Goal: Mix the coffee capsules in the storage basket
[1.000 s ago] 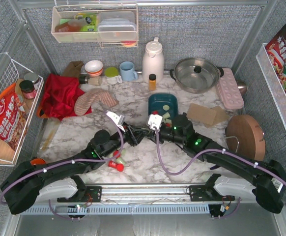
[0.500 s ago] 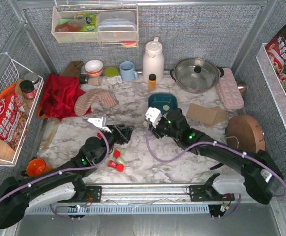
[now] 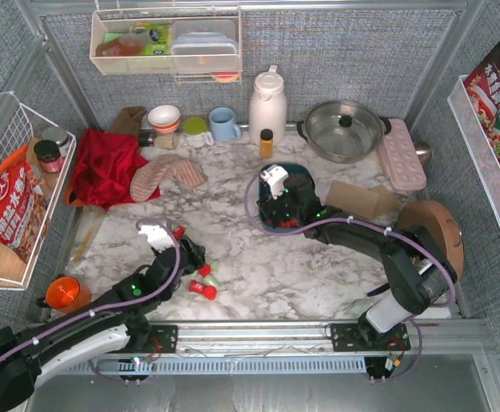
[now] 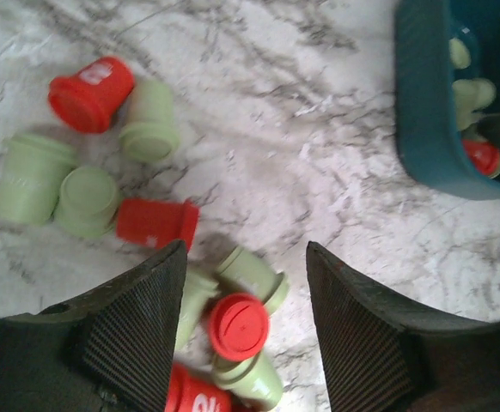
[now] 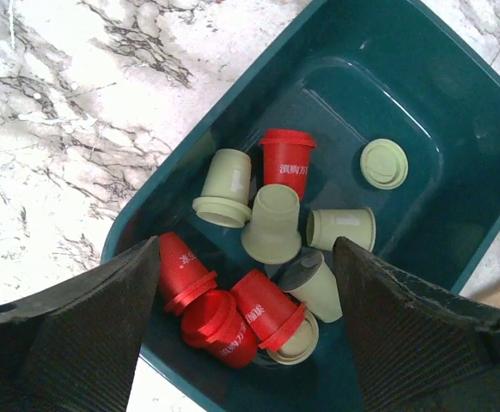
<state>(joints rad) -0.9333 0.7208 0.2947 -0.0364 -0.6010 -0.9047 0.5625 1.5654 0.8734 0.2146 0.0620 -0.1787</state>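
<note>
Hovers with right gripper (image 5: 246, 249) spread wide, gripping nothing, over storage basket (image 3: 307, 177) at top-view centre holding red and green coffee capsules (image 5: 287, 159); hangs left gripper (image 4: 241, 257) partly open over loose ones lower left of centre.

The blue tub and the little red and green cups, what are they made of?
The storage basket looks like moulded plastic: smooth, faintly shiny walls, rounded corners. The coffee capsules seem matte plastic too, each one flat colour with a moulded rim, though that is hard to tell for sure.
</note>
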